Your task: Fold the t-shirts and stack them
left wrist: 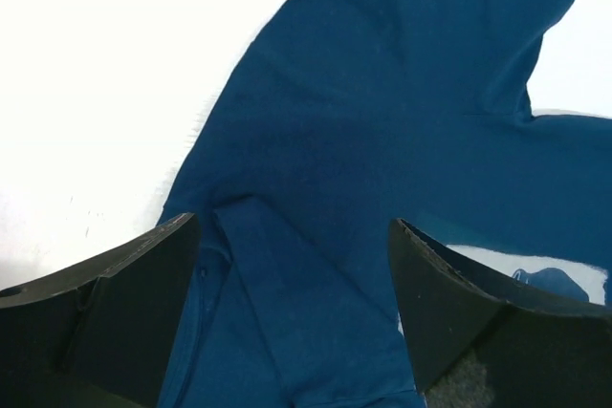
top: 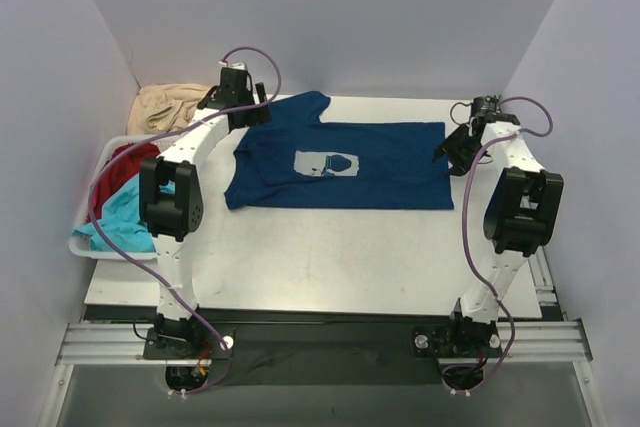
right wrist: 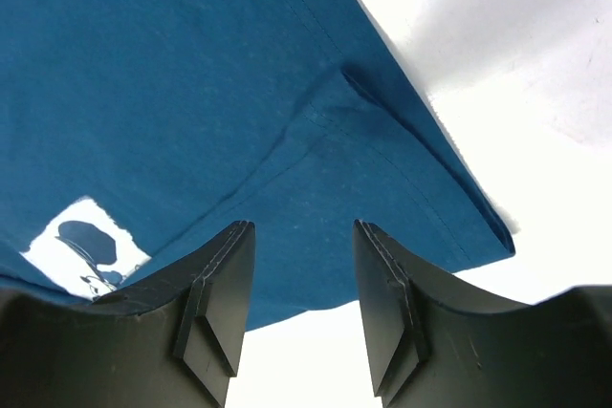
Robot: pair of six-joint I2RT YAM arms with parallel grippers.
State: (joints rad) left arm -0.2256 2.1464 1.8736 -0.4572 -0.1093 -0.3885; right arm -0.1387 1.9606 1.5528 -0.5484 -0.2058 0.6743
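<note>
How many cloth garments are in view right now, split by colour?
Navy blue t-shirt with pale print, spread on the white table: 1
Red cloth garment in the white plastic bin: 1
Turquoise cloth garment in the same bin: 1
Beige cloth garment behind the bin: 1
Total: 4

The white table (top: pixel 330 257) carries 1 navy t-shirt (top: pixel 390 182) (print up) and beige cloth (top: pixel 165 107).

Near half of tabletop (top: pixel 330 257): bare, passage open between left arm (top: pixel 170 197) and right arm (top: pixel 520 209). Far half: navy t-shirt (top: pixel 385 162) lies flat, low. Left edge: white bin (top: pixel 82 249) holding red t-shirt (top: pixel 125 162) and turquoise t-shirt (top: pixel 118 215) blocks approach. Far left corner: beige cloth heap (top: pixel 165 107) occupies it.
</note>
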